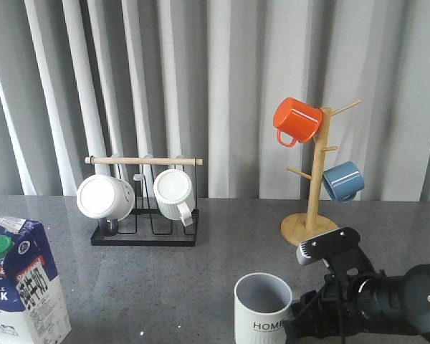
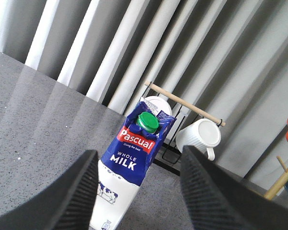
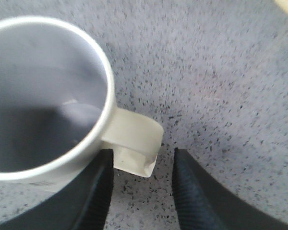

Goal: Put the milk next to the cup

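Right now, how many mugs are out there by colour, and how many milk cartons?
White ribbed mugs on the black rack: 2
Orange mug on the wooden tree: 1
Blue mug on the wooden tree: 1
Cream HOME mug on the table: 1
Milk carton: 1
Total: 5 mugs and 1 carton, 6 things.

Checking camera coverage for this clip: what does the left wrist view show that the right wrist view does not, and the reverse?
Only the left wrist view shows the milk, standing upright beyond the open left gripper fingers, plus the black rack with its white ribbed mugs.

Only the right wrist view shows the cup from above, its handle between the open right gripper fingers.

Both show the grey speckled table.
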`<action>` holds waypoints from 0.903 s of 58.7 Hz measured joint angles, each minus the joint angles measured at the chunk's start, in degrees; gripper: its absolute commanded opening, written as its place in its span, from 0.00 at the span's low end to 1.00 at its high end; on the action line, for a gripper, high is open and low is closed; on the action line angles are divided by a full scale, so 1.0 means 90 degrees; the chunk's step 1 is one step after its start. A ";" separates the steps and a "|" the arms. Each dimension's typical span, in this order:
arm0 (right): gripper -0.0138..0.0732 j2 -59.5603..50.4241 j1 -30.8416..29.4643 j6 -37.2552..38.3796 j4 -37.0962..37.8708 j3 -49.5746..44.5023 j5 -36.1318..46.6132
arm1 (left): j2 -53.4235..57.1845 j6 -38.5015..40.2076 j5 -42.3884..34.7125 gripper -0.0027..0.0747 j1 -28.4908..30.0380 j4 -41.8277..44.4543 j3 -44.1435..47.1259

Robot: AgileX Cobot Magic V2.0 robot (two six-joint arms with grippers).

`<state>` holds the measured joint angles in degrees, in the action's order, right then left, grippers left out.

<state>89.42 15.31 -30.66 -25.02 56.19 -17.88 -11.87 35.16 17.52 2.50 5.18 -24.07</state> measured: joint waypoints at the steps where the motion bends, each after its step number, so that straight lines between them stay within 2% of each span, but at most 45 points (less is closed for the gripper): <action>1: 0.52 -0.0049 0.0000 0.0000 0.0000 0.0000 -0.0020 | 0.0000 0.0000 0.0007 0.52 0.0000 0.0000 0.0000; 19: 0.52 -0.1300 0.0000 0.0085 0.0238 0.0000 -0.0821 | 0.0000 0.0000 0.0014 0.52 0.0000 0.0000 0.0000; 29: 0.48 -0.2410 0.0000 0.0267 0.0266 -0.0023 -0.1192 | 0.0000 0.0000 0.0014 0.52 0.0000 0.0000 0.0000; 39: 0.36 -0.3749 0.0000 0.0344 0.0299 -0.0503 -0.1357 | 0.0000 0.0000 0.0014 0.52 0.0000 0.0000 0.0000; 47: 0.24 -0.4887 0.0000 0.0356 0.0335 -0.1255 -0.1367 | 0.0000 0.0000 0.0014 0.52 0.0000 0.0000 0.0000; 53: 0.19 -0.5618 0.0000 0.0356 0.0382 -0.1814 -0.1356 | 0.0000 -0.0086 0.0008 0.52 0.0000 0.0000 0.0000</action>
<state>38.86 15.31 -27.46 -21.59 39.86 -30.08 -11.87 34.39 17.59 2.50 5.18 -24.07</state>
